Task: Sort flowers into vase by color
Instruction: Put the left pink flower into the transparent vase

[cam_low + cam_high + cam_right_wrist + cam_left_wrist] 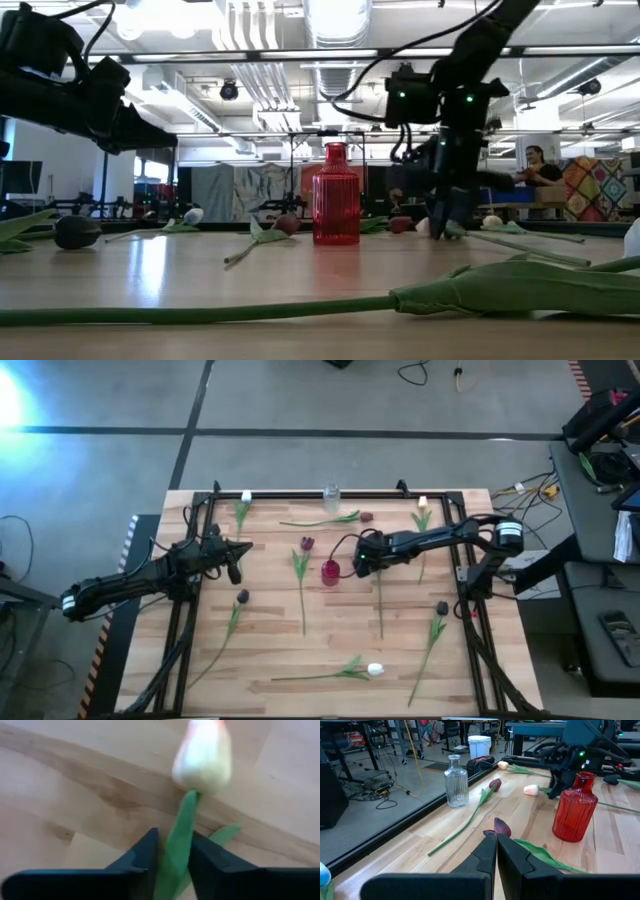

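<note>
Red ribbed vase [330, 572] stands upright near the middle of the wooden table [270, 660]; clear glass bottle [331, 493] stands at the far edge. Right end effector [360, 563] sits low just beside the red vase, its fingers [145, 852] narrowed around the green stem of a cream tulip [202, 757], head sticking out past the tips, stem not yet squeezed between both fingers. In the low view the same end effector [447, 225] points straight down to the table, right of the vase [336, 194].

Left end effector [236, 553] hovers over the left half of the table, fingers pressed fully together, nothing in them; the left wrist view shows the closed tips [496, 851] aimed toward a dark purple tulip [502, 826].

Other flowers lie loose on the table:
- maroon tulip [306, 544] left of the red vase
- maroon tulip [366, 517] near the glass bottle
- white tulip [246, 497] at the far left corner
- peach tulip [423, 503] at the far right
- dark tulip [242, 597] left of centre
- dark tulip [442, 608] on the right
- white tulip [375, 670] near the front edge

No flower is in either vase.
</note>
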`<action>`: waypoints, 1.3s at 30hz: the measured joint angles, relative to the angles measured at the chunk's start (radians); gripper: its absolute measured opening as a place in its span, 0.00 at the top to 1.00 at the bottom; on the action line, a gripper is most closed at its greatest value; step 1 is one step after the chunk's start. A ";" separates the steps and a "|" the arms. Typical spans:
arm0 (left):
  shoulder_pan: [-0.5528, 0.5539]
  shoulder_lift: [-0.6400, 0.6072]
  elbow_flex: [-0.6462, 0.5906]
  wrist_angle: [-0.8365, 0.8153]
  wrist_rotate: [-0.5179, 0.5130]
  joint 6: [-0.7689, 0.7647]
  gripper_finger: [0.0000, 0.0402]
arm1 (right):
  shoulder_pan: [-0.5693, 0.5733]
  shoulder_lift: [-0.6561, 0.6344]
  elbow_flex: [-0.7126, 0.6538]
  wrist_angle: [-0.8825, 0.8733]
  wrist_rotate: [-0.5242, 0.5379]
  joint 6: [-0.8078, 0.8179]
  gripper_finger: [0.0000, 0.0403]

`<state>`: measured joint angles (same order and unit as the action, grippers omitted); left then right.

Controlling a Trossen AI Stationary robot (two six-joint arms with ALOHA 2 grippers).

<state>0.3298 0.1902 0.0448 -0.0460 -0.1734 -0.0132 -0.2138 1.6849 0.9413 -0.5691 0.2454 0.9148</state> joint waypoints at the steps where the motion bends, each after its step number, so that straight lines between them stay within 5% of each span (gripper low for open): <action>1: 0.000 0.000 0.000 0.000 0.000 0.000 1.00 | 0.001 0.003 0.019 -0.022 0.001 -0.017 0.87; 8: 0.000 0.000 0.000 0.000 0.000 0.000 1.00 | 0.023 -0.067 0.106 -0.060 0.022 -0.150 0.96; 13: 0.000 0.000 0.000 0.000 0.000 0.000 1.00 | 0.107 -0.180 0.123 0.003 0.174 -0.224 0.97; 20: 0.000 0.000 0.000 0.000 0.000 0.000 1.00 | 0.283 -0.311 0.055 0.334 0.441 -0.441 0.97; 25: 0.000 0.000 0.000 0.000 0.000 0.000 1.00 | 0.339 -0.337 0.039 0.553 0.524 -0.636 0.97; 32: 0.000 0.000 0.000 0.000 0.000 0.000 1.00 | 0.285 -0.343 0.040 0.937 0.489 -0.987 0.97; 39: 0.000 0.000 0.000 0.000 0.000 0.000 1.00 | 0.061 -0.340 0.040 1.119 0.111 -1.058 0.97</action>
<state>0.3294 0.1902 0.0448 -0.0460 -0.1736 -0.0132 -0.1532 1.3445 0.9810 0.5500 0.3561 -0.1429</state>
